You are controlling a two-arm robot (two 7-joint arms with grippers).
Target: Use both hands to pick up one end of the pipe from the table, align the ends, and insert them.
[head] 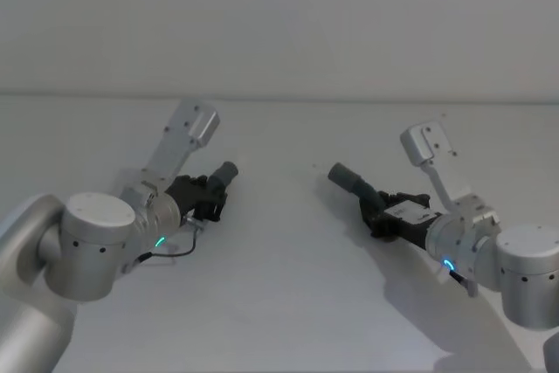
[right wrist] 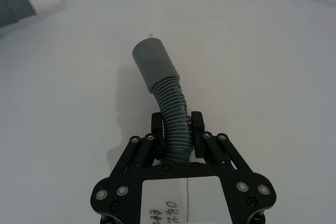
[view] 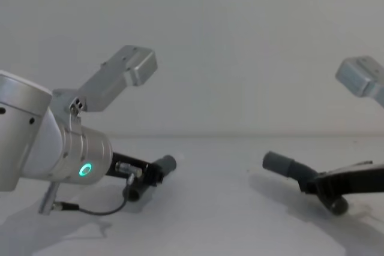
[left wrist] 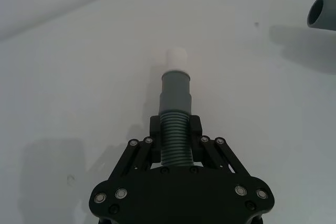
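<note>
My left gripper (head: 205,194) is shut on the ribbed part of one dark grey pipe piece (left wrist: 175,142). Its smooth cuff end (left wrist: 176,90) carries a narrow white tip (left wrist: 177,57) and points toward the middle of the table (head: 279,303). My right gripper (head: 377,207) is shut on the ribs of the other curved pipe piece (right wrist: 172,109), whose plain grey cuff (right wrist: 152,61) faces left. The two cuffs (view: 167,163) (view: 279,163) face each other across a wide gap. In the left wrist view the other piece's open cuff (left wrist: 321,13) shows far off.
The white table stretches bare between the two arms and in front of them. A plain pale wall (head: 279,24) rises behind its far edge. A thin black cable (view: 102,211) hangs under my left wrist.
</note>
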